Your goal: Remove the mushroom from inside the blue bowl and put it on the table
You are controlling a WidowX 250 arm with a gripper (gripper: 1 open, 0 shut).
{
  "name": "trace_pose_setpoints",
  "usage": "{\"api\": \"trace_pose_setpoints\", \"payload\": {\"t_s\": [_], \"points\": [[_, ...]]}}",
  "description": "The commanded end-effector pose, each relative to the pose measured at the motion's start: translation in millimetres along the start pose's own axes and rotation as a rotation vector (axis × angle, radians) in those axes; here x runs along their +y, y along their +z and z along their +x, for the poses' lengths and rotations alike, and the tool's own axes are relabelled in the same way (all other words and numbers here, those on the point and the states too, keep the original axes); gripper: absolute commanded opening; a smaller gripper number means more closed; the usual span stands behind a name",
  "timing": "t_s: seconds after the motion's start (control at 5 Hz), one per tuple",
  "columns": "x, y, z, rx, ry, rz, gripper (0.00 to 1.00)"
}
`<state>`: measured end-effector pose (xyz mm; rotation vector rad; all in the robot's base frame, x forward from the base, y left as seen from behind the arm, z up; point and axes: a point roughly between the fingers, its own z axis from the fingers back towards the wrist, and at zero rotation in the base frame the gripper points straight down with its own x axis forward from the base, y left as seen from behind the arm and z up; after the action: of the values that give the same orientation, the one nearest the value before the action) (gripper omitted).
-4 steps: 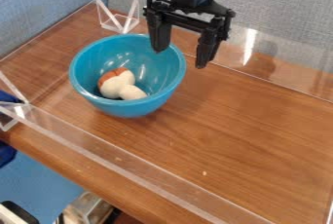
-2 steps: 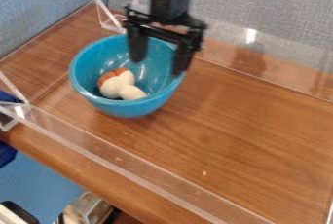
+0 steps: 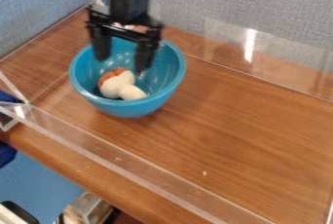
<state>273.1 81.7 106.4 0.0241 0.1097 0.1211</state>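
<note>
Reddish-brown wood-grain table (image 3: 235, 121), edged with low clear acrylic walls (image 3: 117, 184) and backed by a grey-blue textured wall, was the work surface in the single camera view. Compared with the two earlier frames, the gripper (image 3: 124, 60) had travelled leftward in the picture: first it hung beyond the right rim of the blue bowl (image 3: 92, 87), then over that rim, and now it stood above the bowl's interior, pointing straight down. Its two dark fingers (image 3: 100, 53) were spread wide and grasped nothing; one sat near the far left inner wall, the other toward the middle of the bowl. Judgement: the approach was nearly aligned, with descent and closing yet to come, so the removal itself was not begun. The mushroom (image 3: 127, 90) had not shifted across the three frames; it lay on the bowl floor, toward the near side, just below and in front of the fingertips, apparently not touched. It appeared small, cream-white and rounded, with an orange-red patch on its left upper side; the stem could not be made out clearly.
</note>
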Motion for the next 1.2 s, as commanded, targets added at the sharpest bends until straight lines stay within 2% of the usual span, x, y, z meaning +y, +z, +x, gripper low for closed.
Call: {"api": "trace_pose_setpoints", "payload": {"t_s": [0.0,0.2,1.0], "points": [[15,3.7,5.3,-0.041,0.004,0.018,1.00],[15,-6.5,11.7,-0.028,0.013,0.025,1.00],[18,-37.4,41.6,-0.017,0.043,0.066,1.00]]}}
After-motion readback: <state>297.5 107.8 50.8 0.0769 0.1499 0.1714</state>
